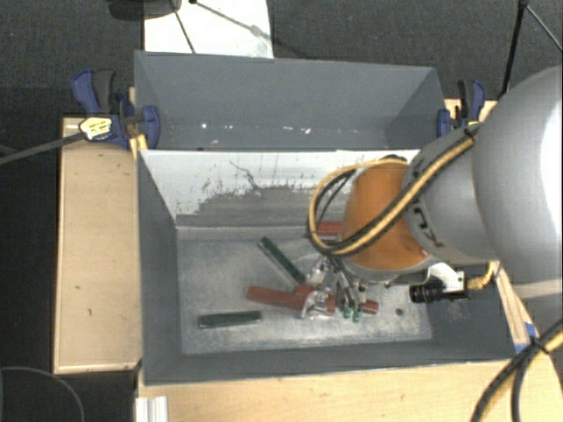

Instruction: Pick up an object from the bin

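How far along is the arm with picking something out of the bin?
The reach looks done: the claw is down at the bin floor, at the right end of a reddish-brown stick. A grip can't be confirmed. Lifting is left: the stick lies flat, as does a dark green pen nearby.

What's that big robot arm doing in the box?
The arm reaches into the grey bin from the right. Its gripper sits low over the floor, at the right end of a red stick. A slanted green stick lies just left of it, and a flat green stick lies near the front left. I can't tell whether it has grabbed anything yet.
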